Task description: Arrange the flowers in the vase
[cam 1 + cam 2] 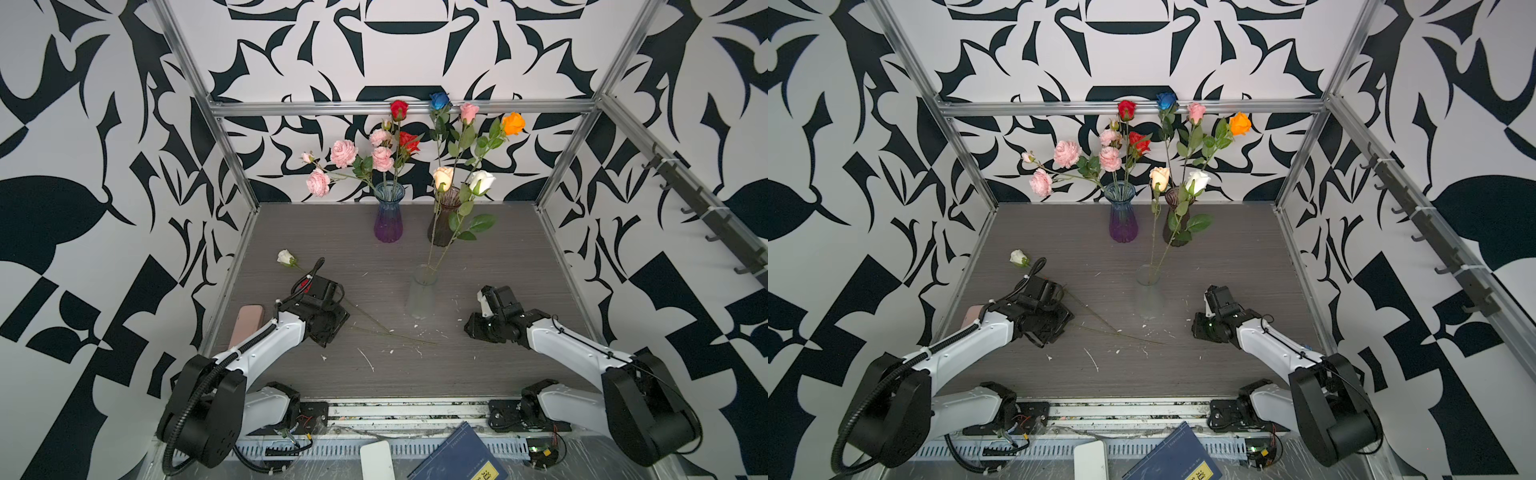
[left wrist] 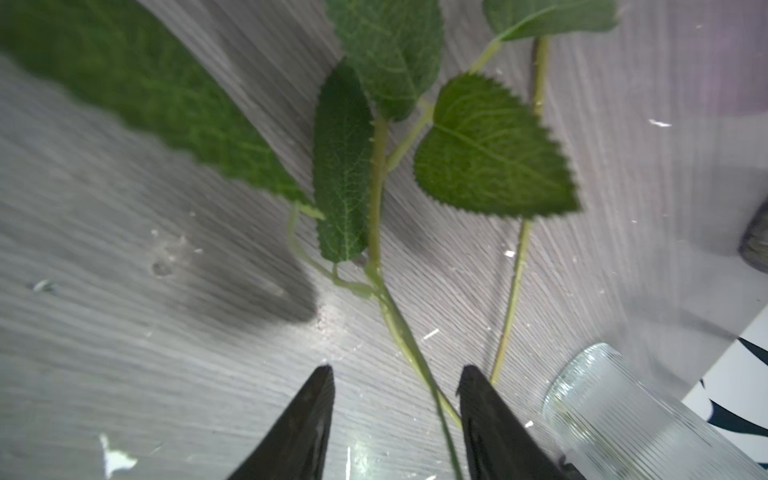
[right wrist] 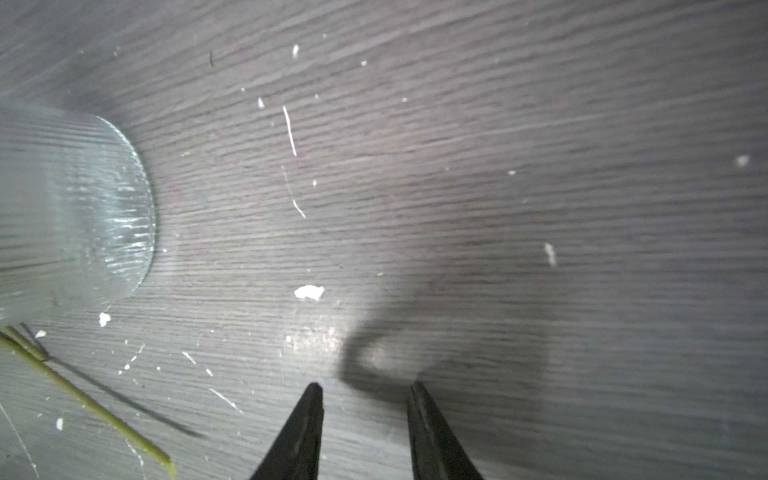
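Observation:
A clear ribbed vase (image 1: 423,297) (image 2: 615,415) (image 3: 75,208) stands mid-table with a cream rose (image 1: 443,178) and a white rose (image 1: 482,181) in it. Another white rose (image 1: 285,257) (image 1: 1018,257) lies on the table at the left. Its stem (image 2: 415,357) runs under my left gripper (image 1: 332,328) (image 2: 395,368), which is open and low over the table, with the stem between its fingers close to one of them. A second loose stem (image 2: 513,291) lies beside it. My right gripper (image 1: 471,328) (image 3: 365,384) is open and empty, right of the vase.
At the back stand a blue-purple vase (image 1: 388,216) with pink and red flowers and a dark vase (image 1: 444,216) with blue, pink and orange roses. A pink case (image 1: 246,324) lies at the left edge. A blue book (image 1: 461,457) and a white slab (image 1: 376,459) lie at the front.

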